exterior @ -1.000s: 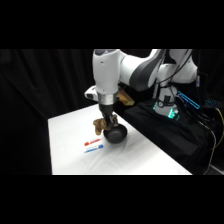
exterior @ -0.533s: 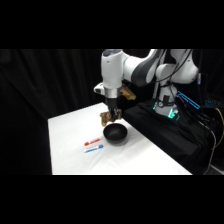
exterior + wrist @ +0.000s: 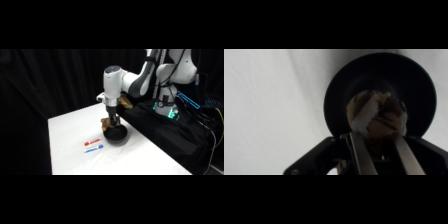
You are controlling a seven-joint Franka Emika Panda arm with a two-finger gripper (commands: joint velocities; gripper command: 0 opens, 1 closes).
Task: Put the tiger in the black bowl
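Wrist view gives us the clearest look: our end effector (image 3: 379,142) is clamped on the tiger (image 3: 375,115), one finger (image 3: 360,152) on each side of it, and the toy hangs directly above the black bowl (image 3: 339,95), whose round opening fills the space behind it. From the side view we see the tiger (image 3: 106,122) held just over the bowl (image 3: 116,136) on the white table (image 3: 70,145). Red and blue sticks (image 3: 93,145) lie on the table near the bowl.

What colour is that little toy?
The tiger is tan-orange with dark stripes and pale patches; clearest in the wrist view.
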